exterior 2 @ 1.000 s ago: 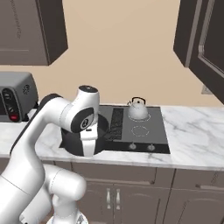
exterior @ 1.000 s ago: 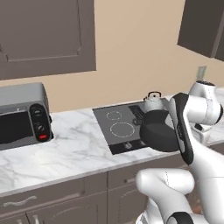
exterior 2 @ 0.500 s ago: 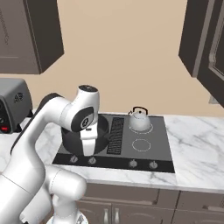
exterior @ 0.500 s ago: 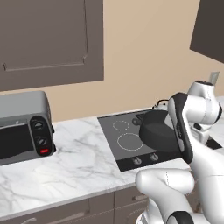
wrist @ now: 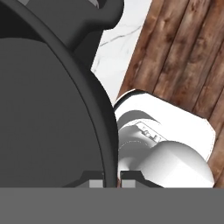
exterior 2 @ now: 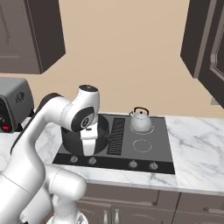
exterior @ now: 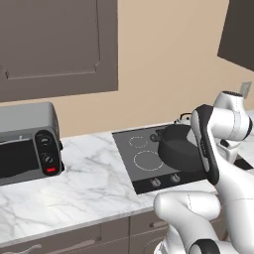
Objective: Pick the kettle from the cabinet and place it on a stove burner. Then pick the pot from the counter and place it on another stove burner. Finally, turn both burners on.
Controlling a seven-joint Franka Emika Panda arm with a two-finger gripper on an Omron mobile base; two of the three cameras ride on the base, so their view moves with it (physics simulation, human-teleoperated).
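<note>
Dark charcoal fills most of your hand view: that is the pot (wrist: 48, 109), and your gripper (wrist: 112, 180) is clamped on its thin rim, one fingertip (wrist: 96, 181) inside the wall and the other outside. In the base views you hold the pot (exterior: 178, 147) above the cooktop (exterior 2: 148, 151), over its left half as seen from the right base view, near the front knobs. Whether its bottom touches the glass cannot be told.

No brand, label or readable writing shows on anything; the marks include the white burner rings (exterior: 148, 160) on the glass and a small red patch on the front of the toaster oven (exterior: 27, 141).

The kettle (exterior 2: 141, 120) sits upright on the back right ring of the cooktop, well apart from the pot.

The counter (exterior: 84, 183) is white marble with grey veins, over dark brown drawers. The grey toaster oven stands at its left end against the wall. A wall cabinet (exterior: 59, 44) with flat panel doors hangs above it, doors closed, and another cabinet (exterior 2: 205, 43) hangs at the right. The wall behind is plain tan. In the hand view you can see a strip of marble and reddish-brown wood planks beyond the pot.
</note>
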